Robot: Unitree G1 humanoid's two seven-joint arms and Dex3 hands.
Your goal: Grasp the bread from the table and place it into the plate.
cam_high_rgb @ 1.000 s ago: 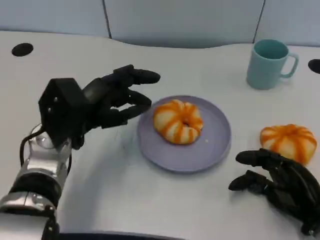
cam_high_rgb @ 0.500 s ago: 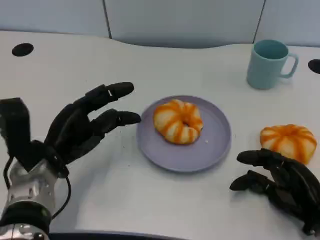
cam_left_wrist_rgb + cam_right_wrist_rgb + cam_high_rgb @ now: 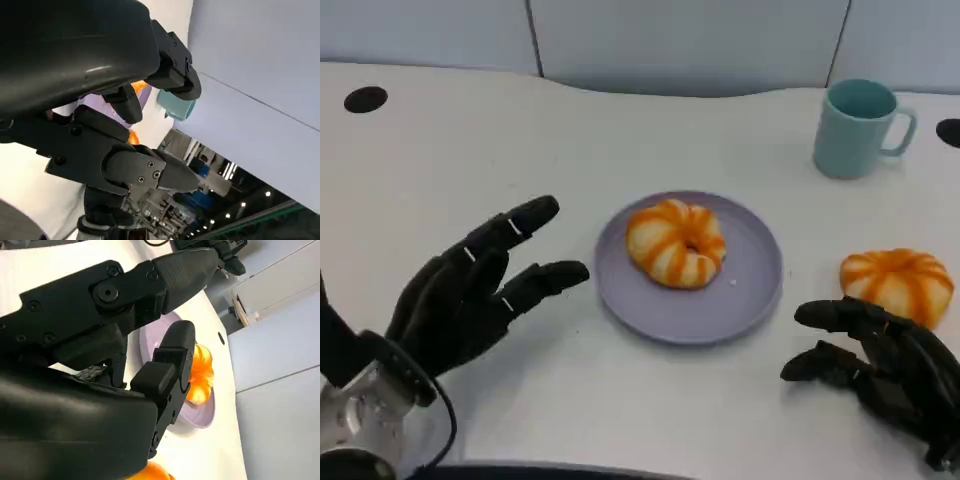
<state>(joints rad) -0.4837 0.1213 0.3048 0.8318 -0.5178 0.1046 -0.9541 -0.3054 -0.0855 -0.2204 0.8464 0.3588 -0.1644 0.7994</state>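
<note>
We are seeing the orange-striped round bread (image 3: 676,243) lying on the lavender plate (image 3: 755,285); our left hand (image 3: 470,292) and right hand (image 3: 880,365) are hovering spread, holding nothing.

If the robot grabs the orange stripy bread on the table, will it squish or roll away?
The bread on the table looks puffy and soft, so it would probably squish a little if squeezed. It sits low and domed, so it likely slides rather than rolls. It is probably light for the right hand beside it.
</note>
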